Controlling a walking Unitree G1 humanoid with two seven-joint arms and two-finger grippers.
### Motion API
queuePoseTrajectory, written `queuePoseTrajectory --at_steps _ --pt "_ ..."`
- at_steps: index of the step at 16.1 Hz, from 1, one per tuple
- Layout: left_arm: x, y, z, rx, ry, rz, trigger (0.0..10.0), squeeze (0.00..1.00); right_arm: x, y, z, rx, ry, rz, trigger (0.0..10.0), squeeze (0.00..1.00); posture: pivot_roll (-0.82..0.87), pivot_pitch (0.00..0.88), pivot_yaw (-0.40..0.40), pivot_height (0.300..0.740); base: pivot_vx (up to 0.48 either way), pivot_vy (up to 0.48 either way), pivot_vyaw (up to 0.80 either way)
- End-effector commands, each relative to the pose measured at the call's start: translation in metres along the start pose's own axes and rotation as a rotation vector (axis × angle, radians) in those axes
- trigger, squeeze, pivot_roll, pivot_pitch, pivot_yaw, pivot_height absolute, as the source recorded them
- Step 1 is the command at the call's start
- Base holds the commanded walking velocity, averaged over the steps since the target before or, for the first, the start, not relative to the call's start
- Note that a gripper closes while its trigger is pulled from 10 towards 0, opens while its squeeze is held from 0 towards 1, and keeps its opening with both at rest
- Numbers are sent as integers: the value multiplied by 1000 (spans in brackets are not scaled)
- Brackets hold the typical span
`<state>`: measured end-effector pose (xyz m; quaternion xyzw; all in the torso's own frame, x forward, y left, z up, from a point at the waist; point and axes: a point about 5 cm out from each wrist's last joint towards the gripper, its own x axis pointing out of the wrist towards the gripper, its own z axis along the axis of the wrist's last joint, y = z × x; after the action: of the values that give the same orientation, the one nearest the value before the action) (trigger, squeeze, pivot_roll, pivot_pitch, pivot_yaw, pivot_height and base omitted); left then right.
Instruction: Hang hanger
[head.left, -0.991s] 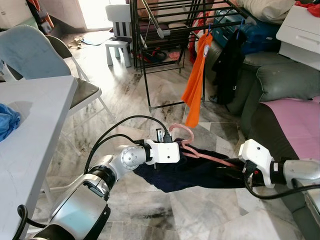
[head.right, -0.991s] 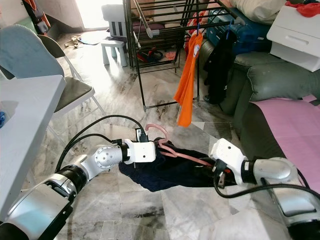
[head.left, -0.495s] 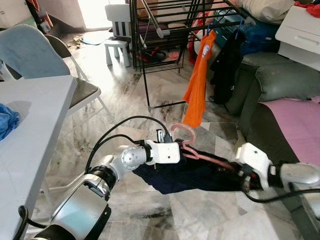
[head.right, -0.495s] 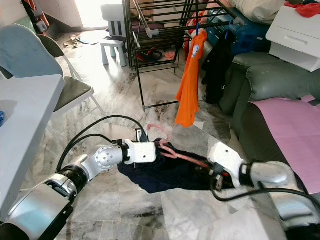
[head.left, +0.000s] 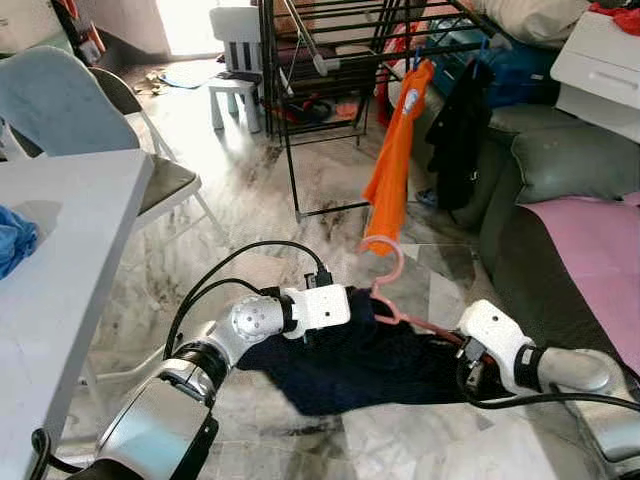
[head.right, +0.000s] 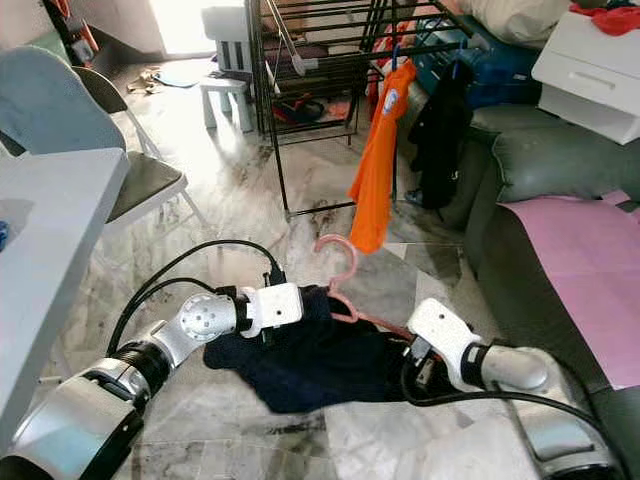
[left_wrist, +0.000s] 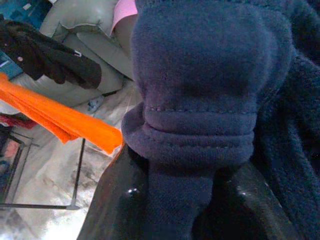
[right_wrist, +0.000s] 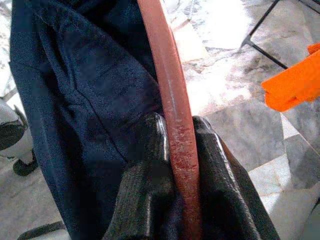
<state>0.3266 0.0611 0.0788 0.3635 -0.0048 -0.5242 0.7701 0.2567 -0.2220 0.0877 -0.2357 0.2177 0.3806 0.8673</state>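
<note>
Pink hanger (head.left: 398, 300) carrying a navy garment (head.left: 372, 358), held low over the marble floor (head.left: 250, 200) between 2 grippers. Right gripper (right_wrist: 175, 200) clamped on the hanger's arm, the bar pinched between its fingers (right_wrist: 145, 185). Left gripper (left_wrist: 185, 200) closed on a thick fold of the navy fabric at the other end. Hook raised, just under the hem of an orange shirt (head.left: 395, 150) hanging from the black drying rack (head.left: 300, 90). Grey sofa (head.left: 560, 170) to the right, white table (head.left: 60, 260) and chair (head.left: 70, 110) to the left
</note>
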Motion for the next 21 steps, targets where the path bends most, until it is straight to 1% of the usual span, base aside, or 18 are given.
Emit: queuePoseTrajectory --at_steps 1,3,4,6,7,8,9,10,11,13,14,16,17,18,19,20,21 --pt "6 12 18 49 -82 72 10000 1000 3 -1 7 13 -27 -61 0 0 -71 0 23 740 0 0 0" --pt "4 15 19 73 -83 101 10000 1000 5 -1 4 41 -24 -105 0 0 -72 0 23 740 0 0 0" --pt "3 18 20 92 -98 136 10000 1000 9 -1 2 102 -32 -163 0 0 -68 0 20 740 0 0 0" --pt "3 21 21 79 -99 163 10000 1000 13 3 0 134 -38 -173 0 0 -67 0 21 740 0 0 0" --pt "3 23 20 49 -98 184 10000 1000 16 7 -2 148 -38 -177 0 0 -70 0 25 740 0 0 0" --pt "3 23 20 27 -100 185 10000 1000 17 8 -3 155 -35 -182 0 0 -71 0 25 740 0 0 0" --pt "4 21 20 5 -106 160 10000 1000 17 7 -5 168 -27 -194 0 0 -72 0 26 740 0 0 0" --pt "4 17 21 18 -118 129 10000 1000 17 6 -6 175 -23 -204 0 0 -70 0 23 740 0 0 0" --pt "5 16 20 54 -100 128 10000 1000 16 4 -8 192 -18 -219 0 0 -71 0 23 740 0 0 0" --pt "4 17 17 97 -70 139 10000 1000 15 3 -11 198 -8 -224 0 0 -72 0 22 740 0 0 0" --pt "2 18 17 113 -70 127 10000 1000 15 4 -13 205 3 -225 0 0 -75 0 22 740 0 0 0" --pt "1 18 15 104 -62 96 10000 1000 16 5 -16 226 22 -256 0 0 -72 0 22 740 0 0 0" --pt "1 20 12 57 -35 130 10000 1000 17 3 -19 241 32 -297 0 0 -73 0 24 740 0 0 0" --pt "0 23 6 -60 -13 205 10000 1000 17 -1 -22 277 39 -393 0 0 -74 0 26 740 0 0 0" --pt "-2 26 -1 -219 13 293 10000 1000 16 -3 -25 313 37 -483 0 0 -75 0 28 740 0 0 0" --pt "-3 25 -7 -335 28 348 10000 1000 15 -4 -26 338 31 -543 0 0 -75 0 30 740 0 0 0" --pt "-4 25 -13 -423 47 410 10000 1000 13 -3 -27 356 26 -584 0 0 -74 0 30 740 0 0 0"
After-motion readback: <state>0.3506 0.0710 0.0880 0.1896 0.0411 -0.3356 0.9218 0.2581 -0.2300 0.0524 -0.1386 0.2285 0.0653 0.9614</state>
